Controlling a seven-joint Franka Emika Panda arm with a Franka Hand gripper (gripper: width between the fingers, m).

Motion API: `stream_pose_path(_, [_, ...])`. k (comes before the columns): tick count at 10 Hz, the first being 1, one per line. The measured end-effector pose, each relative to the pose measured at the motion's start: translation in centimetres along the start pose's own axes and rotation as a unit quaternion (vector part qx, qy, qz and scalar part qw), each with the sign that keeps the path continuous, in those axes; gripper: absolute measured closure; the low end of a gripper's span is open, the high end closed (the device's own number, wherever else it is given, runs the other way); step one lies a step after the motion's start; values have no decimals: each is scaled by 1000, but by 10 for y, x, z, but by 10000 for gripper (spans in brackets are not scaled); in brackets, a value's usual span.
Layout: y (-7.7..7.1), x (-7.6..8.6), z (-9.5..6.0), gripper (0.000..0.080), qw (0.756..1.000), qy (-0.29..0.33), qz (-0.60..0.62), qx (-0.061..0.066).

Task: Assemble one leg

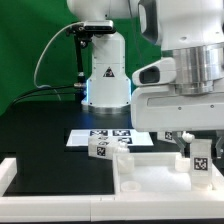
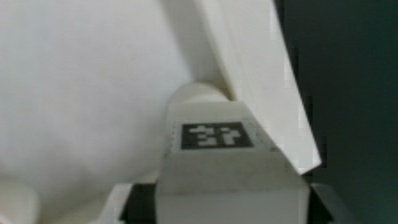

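My gripper (image 1: 198, 142) is at the exterior view's right, shut on a leg (image 1: 200, 158), a small white block with a black-and-white tag. It holds the leg upright against the large white tray-like piece (image 1: 150, 178), near that piece's right corner. In the wrist view the leg (image 2: 217, 140) fills the space between my fingers (image 2: 317, 200), its tag facing the camera and its far end against the tray-like piece's raised rim (image 2: 249, 60). One more leg lies on the black table beside the tray-like piece's far edge.
The marker board (image 1: 95, 134) lies flat on the black table behind the loose leg. The robot's white base (image 1: 105, 75) stands at the back with a black cable. A white border piece (image 1: 8, 172) runs along the exterior view's left edge.
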State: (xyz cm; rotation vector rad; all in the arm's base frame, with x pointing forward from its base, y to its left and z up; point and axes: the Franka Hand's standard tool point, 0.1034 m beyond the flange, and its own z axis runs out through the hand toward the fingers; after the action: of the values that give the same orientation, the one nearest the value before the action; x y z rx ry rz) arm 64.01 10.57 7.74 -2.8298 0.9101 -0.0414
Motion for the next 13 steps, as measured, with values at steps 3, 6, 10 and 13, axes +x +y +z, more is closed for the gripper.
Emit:
stream_pose_path(3, [0, 0, 0, 512, 984, -15, 175, 3])
stream_pose_path(6, [0, -1, 0, 257, 987, -16, 162, 3])
stream_pose_path(10, [-4, -5, -10, 156, 989, -9, -145, 2])
stream_pose_path(13, [-1, -4, -9, 150, 967, -9, -254, 1])
